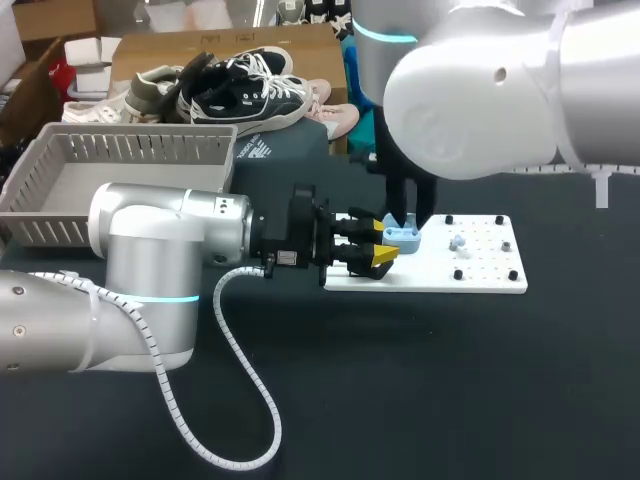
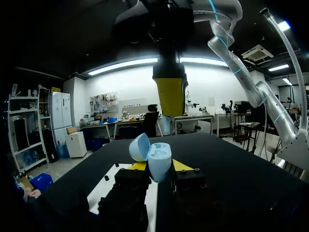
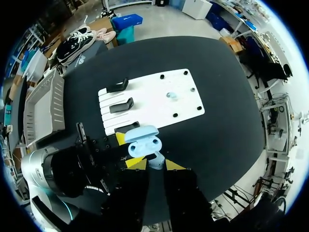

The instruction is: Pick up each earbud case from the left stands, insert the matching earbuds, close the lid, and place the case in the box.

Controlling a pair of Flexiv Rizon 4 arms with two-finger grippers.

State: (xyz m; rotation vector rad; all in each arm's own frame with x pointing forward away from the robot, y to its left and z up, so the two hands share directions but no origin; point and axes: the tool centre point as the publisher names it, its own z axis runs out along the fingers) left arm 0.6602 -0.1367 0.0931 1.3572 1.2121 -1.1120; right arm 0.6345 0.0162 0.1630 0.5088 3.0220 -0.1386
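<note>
**Case** (image 1: 405, 238): one, pale blue, lid open. Held off the surface (image 1: 420, 380) over the 9 o'clock end of the board (image 1: 480, 262). The hollow side faces up. In the right wrist view the lid lies on the board side of the body, and the long axis runs roughly 9 to 3 o'clock, slightly tilted.

**Left gripper** (image 1: 377, 242): one, reaching in level from 9 o'clock, its yellow tips pinching the lower half of the case from two sides.

**Right gripper** (image 3: 155, 166): one, pointing straight down just above the case, its fingers pressed on a small pale blue earbud (image 3: 155, 158).

**Loose earbud** (image 1: 458, 243): one seen, lying near the middle of the board.

**Board**: one, white and flat, at the 3 o'clock side of the surface's middle.

**Stands** (image 3: 121, 105): three, black, in a row along the board's end nearest the left arm.

**Pegs** (image 1: 507, 245): five, four black and one grey, around the board's other half.

**Basket** (image 1: 60, 190): one, grey and slatted, at 10 o'clock on the surface.
</note>
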